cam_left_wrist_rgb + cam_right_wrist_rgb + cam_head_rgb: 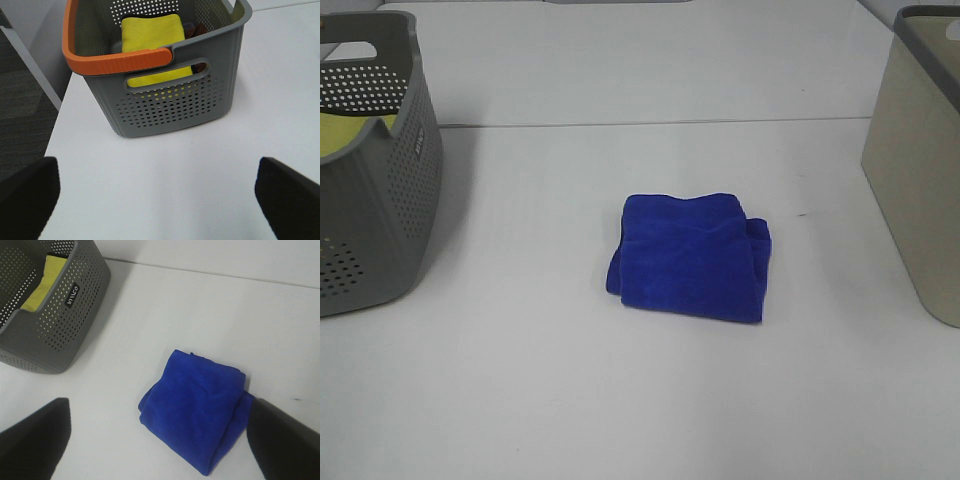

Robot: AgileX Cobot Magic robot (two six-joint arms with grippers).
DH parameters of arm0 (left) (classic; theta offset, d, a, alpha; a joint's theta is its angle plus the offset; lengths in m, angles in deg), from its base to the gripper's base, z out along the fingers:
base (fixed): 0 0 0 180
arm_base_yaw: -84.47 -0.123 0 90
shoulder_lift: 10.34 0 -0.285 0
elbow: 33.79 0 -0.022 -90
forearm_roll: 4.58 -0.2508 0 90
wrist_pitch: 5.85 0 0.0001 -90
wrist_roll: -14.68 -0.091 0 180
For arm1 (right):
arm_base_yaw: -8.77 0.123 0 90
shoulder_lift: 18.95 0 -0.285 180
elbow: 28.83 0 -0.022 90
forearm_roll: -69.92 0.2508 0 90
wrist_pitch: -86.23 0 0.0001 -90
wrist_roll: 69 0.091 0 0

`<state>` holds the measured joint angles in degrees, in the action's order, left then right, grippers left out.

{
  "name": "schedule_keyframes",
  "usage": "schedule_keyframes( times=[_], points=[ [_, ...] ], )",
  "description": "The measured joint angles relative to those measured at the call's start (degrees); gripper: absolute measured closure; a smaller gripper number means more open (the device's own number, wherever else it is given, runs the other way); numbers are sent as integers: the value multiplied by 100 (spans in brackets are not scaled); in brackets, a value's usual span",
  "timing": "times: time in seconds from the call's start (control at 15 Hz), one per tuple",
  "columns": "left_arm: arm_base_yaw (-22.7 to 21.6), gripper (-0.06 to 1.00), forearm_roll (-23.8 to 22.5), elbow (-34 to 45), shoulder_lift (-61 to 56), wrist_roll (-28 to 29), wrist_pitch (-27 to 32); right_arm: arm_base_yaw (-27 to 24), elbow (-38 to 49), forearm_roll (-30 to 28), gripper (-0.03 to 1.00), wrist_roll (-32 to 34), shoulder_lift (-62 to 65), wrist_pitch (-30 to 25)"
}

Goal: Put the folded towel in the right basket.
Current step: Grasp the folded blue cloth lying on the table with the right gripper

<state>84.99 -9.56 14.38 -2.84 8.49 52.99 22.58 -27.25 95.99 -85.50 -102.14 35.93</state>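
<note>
The folded towel, a thick royal-blue bundle, lies flat on the white table near its middle. The right basket, beige with a dark grey rim, stands at the table's right edge, well apart from the towel. Neither gripper shows in the exterior high view. In the right wrist view my right gripper hovers open above the towel, its dark fingers spread wide to either side and touching nothing. My left gripper is open and empty over bare table in front of the grey basket.
A grey perforated basket with an orange handle stands at the far left, and a yellow cloth lies inside it. The table's left edge drops to dark floor beside that basket.
</note>
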Motion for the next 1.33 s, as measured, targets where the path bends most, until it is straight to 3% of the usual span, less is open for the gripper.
schedule_keyframes(
  times=[0.27,1.33],
  points=[
    [0,-4,0,0,0,0,0,0,-34,223,5,-401,-974,103],
    [0,-4,0,0,0,0,0,0,-63,676,5,-647,-3879,132]
  ],
)
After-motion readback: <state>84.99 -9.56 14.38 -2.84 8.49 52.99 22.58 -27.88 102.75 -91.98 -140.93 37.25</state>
